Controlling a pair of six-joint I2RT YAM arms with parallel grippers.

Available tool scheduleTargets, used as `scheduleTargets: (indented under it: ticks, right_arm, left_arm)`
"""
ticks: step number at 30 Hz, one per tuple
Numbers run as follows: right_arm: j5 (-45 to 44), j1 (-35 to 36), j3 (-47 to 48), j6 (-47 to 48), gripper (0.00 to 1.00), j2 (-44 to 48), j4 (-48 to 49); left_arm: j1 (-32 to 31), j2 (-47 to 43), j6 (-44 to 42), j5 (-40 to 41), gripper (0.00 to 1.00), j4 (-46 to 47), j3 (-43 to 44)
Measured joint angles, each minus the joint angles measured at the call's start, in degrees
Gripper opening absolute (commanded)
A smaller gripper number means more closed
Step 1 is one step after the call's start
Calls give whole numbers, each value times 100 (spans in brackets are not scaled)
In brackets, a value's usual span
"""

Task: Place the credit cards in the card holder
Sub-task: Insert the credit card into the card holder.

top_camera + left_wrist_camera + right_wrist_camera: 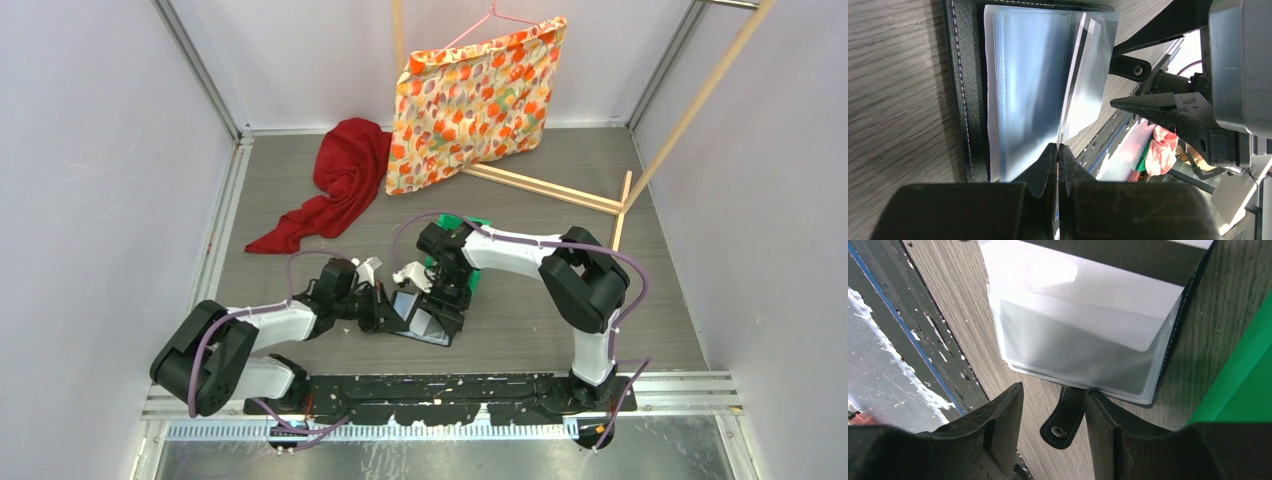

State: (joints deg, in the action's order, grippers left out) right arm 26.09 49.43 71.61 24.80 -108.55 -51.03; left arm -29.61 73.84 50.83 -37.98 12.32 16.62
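The black card holder (432, 325) lies open on the wooden table between both grippers, its greyish-blue pocket pages (1028, 85) showing. My left gripper (1058, 147) is shut on the edge of a thin white-grey credit card (1079, 55) with a dark stripe. The card stands on edge among the pages; whether it sits inside a pocket I cannot tell. My right gripper (1055, 390) is open over the holder's right edge (1083, 345). One of its fingers (1103, 415) rests at that edge, and the snap tab (1063, 420) lies between the two. The same card rises behind (1108, 257).
A green tray (470, 228) sits just behind the right gripper and shows again at the side (1243, 375). A red cloth (345, 180), a patterned pillow cover on a hanger (475, 100) and a wooden frame (560, 188) lie at the back. The black base rail (440, 390) runs along the near edge.
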Motion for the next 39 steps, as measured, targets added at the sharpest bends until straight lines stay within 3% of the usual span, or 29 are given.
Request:
scheduleTargets:
  ticks: [8,16,25,32,39]
  right_arm:
    - [-4,2,20,-2,53,-22,-20]
    - [-9,9,26,-2,53,-24,-22]
    - [-7,11,28,-9,54,-20,-24]
    - [2,17,24,-7,54,-7,-20]
    - [208,26,9,15,54,50,7]
  left_arm:
    - [-328,216,295,127,3,330,-7]
    - [-560,374,479,149,32,358,42]
    - [-590,334,651,341,49,-2,302]
    - [-577,-455,669,975,54,-844,476]
    - [-557,-507,660,1259,51,-1097,538]
